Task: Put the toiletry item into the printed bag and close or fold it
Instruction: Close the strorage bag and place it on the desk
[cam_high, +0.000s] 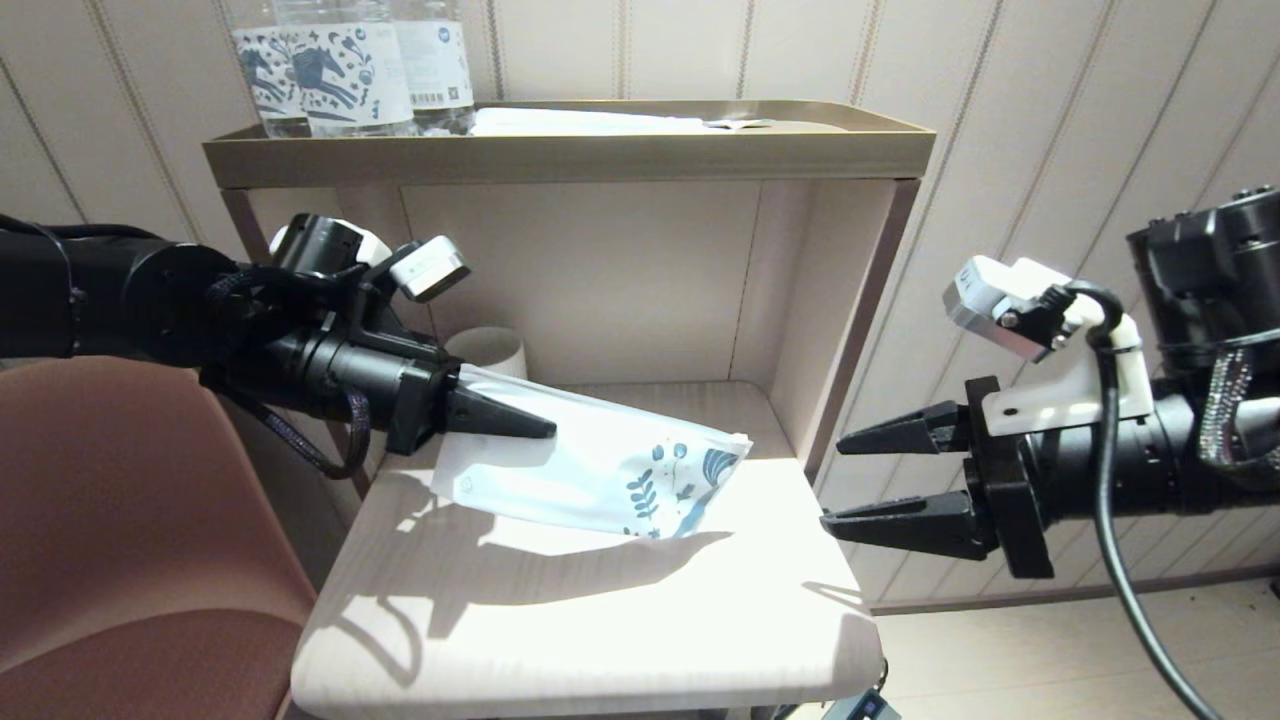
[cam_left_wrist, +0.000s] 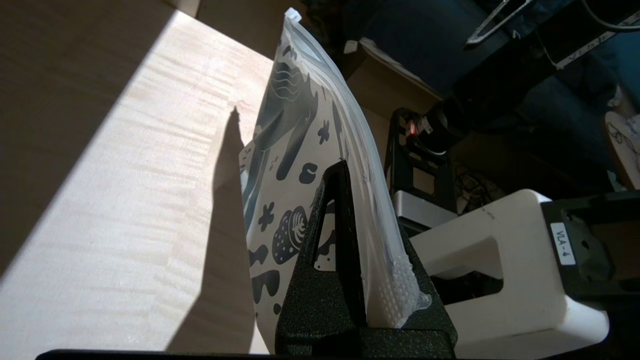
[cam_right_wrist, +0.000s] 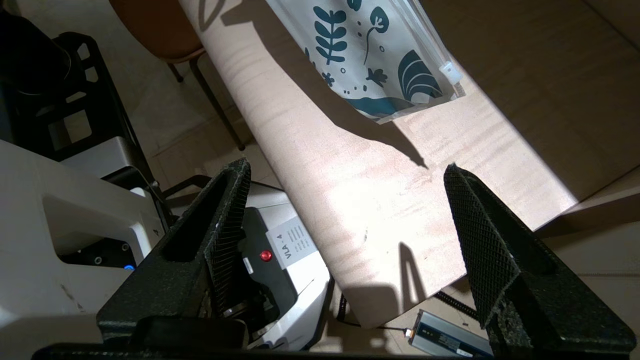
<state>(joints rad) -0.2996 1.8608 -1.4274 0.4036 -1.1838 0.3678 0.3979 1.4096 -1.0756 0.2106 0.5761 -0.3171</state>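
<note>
My left gripper (cam_high: 545, 428) is shut on the plain end of the printed bag (cam_high: 600, 470), a flat white pouch with dark blue leaf print at its far end, and holds it lifted above the pale wooden shelf (cam_high: 600, 620). In the left wrist view the printed bag (cam_left_wrist: 300, 165) stands on edge, its zip edge pinched between the black fingers (cam_left_wrist: 325, 240). The right wrist view shows the printed bag (cam_right_wrist: 370, 55) with its white zip slider (cam_right_wrist: 450, 74) at the printed corner. My right gripper (cam_high: 835, 485) is open and empty, off the shelf's right edge. The toiletry item is not in view.
A white mug (cam_high: 488, 352) stands behind the bag at the back of the shelf. Blue-printed water bottles (cam_high: 340, 65) and a white flat thing (cam_high: 590, 122) sit on the upper tray (cam_high: 570, 155). A brown chair (cam_high: 130, 540) is at left. Floor electronics (cam_right_wrist: 450, 340) lie below the shelf.
</note>
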